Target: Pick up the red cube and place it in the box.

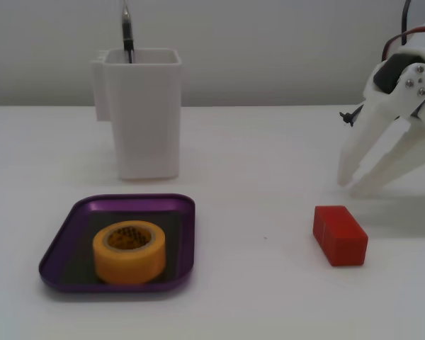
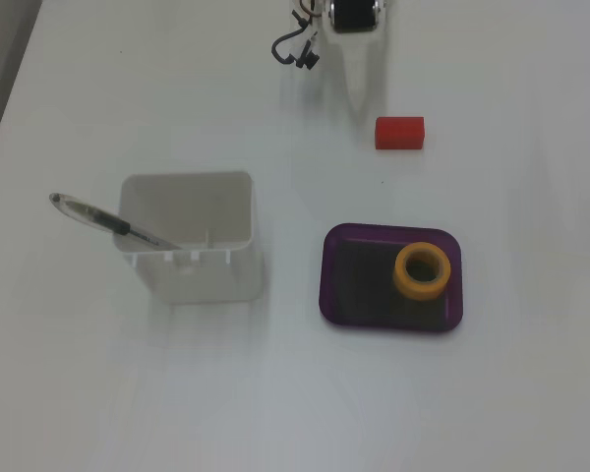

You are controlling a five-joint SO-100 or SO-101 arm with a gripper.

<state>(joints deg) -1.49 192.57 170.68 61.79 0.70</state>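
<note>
Red cube (image 1: 339, 234) lies on white tabletop (image 1: 262, 170), w/ nothing touching it. In a fixed view the gripper (image 1: 352, 182) sits just beyond it at approx 12 o'clock, jaws shut, tips low near the tabletop, clamping nothing. Box (image 1: 81, 214) well apart from cube at 9 o'clock, w/ yellow tape roll (image 1: 129, 251) inside. White container (image 1: 142, 113) behind box at 12 o'clock, pen (image 2: 108, 222) leaning in it.

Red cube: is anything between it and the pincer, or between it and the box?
Nothing visible. Bare table separates the shut pincer from the red cube, and the cube from the box. A yellow tape roll already sits inside the box, leaving free floor beside it.
</note>
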